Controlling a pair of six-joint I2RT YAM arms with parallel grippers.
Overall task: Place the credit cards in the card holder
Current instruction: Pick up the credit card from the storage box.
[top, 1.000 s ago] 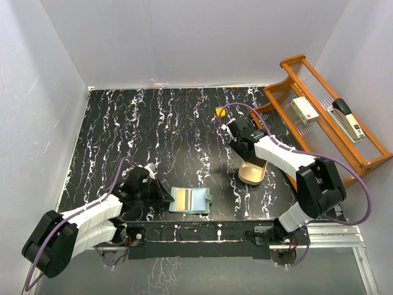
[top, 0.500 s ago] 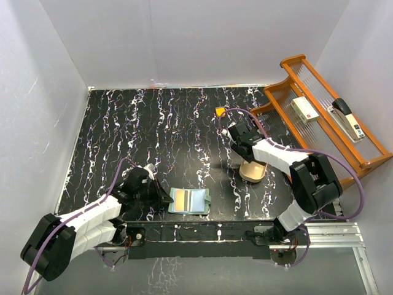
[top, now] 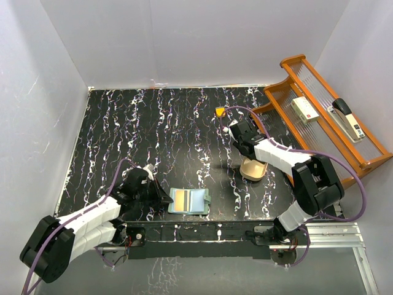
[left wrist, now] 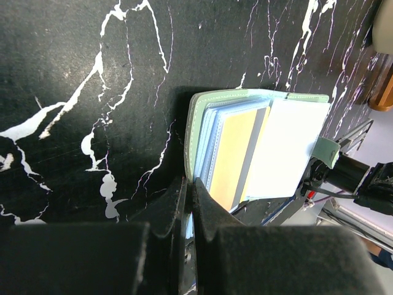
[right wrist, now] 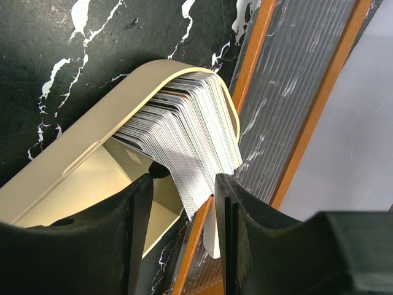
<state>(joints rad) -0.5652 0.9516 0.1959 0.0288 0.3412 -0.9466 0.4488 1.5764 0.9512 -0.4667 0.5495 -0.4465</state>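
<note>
Now the right end effector [right wrist: 183,187], half-open, straddles the credit cards [right wrist: 184,126].

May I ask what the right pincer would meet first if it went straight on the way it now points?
Most likely the stack of credit cards in the tan dish, between the fingers of the right pincer; depth is unclear.

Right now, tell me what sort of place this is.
Likely a robot test booth: white walls box in a black marbled tabletop, a left arm and a right arm are bolted at its near edge, and a wallet lies open on it.
</note>
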